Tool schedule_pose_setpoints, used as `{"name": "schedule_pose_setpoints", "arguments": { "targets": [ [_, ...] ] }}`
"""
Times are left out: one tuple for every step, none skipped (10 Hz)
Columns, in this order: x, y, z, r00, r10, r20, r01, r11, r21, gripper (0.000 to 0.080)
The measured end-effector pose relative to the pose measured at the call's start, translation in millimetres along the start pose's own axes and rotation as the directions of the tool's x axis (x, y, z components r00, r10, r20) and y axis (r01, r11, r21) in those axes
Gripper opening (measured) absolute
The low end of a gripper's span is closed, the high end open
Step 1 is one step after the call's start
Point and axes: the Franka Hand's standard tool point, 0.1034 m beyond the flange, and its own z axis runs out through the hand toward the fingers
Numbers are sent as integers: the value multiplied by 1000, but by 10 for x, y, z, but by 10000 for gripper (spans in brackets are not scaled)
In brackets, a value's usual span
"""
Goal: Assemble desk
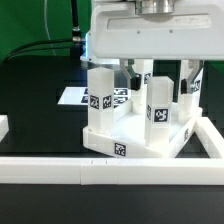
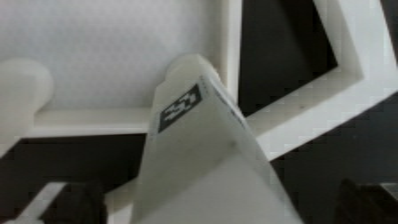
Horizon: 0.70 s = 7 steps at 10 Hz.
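- The desk tabletop (image 1: 135, 140) is lying upside down on the black table (image 1: 30, 95), with its raised rim up, close against the white border rail (image 1: 60, 168) at the front and the rail at the exterior view's right.
- Several square white legs are standing upright in the tabletop: one leg at the front left corner (image 1: 98, 98), one nearer the middle (image 1: 157, 105), one at the right (image 1: 190, 88) and one behind (image 1: 138, 80), each carrying a black-and-white tag.
- The gripper (image 1: 133, 72) is hanging at the top of the leg nearer the middle, under the big white hand body (image 1: 145, 35), among the legs.
- Its dark fingers (image 1: 126, 72) are reaching down beside the leg nearer the middle; they are staying apart, not pressing on it.
- In the wrist view, a tagged white leg (image 2: 199, 150) is filling the middle, tilted, in front of the tabletop rim (image 2: 285, 60), and a round socket edge (image 2: 18, 95) is showing at the side.
- The marker board (image 1: 85, 98) is lying flat behind the tabletop, partly hidden by the front left leg.
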Motion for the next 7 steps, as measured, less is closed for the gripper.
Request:
{"name": "schedule_pose_setpoints", "arguments": {
  "targets": [
    [-16, -9, 6, 996, -88, 3, 88, 996, -4, 649],
    [-24, -15, 10, 987, -158, 2, 159, 987, -7, 649],
    [-25, -9, 13, 973, -232, 1, 232, 973, -11, 649],
    [-18, 2, 13, 957, -291, 1, 291, 957, -15, 649],
    [-15, 12, 15, 931, -365, 2, 365, 931, -16, 649],
    [-14, 15, 16, 918, -397, 2, 397, 918, -17, 649],
    [-9, 24, 16, 882, -471, 5, 471, 882, -26, 563]
  ]
}}
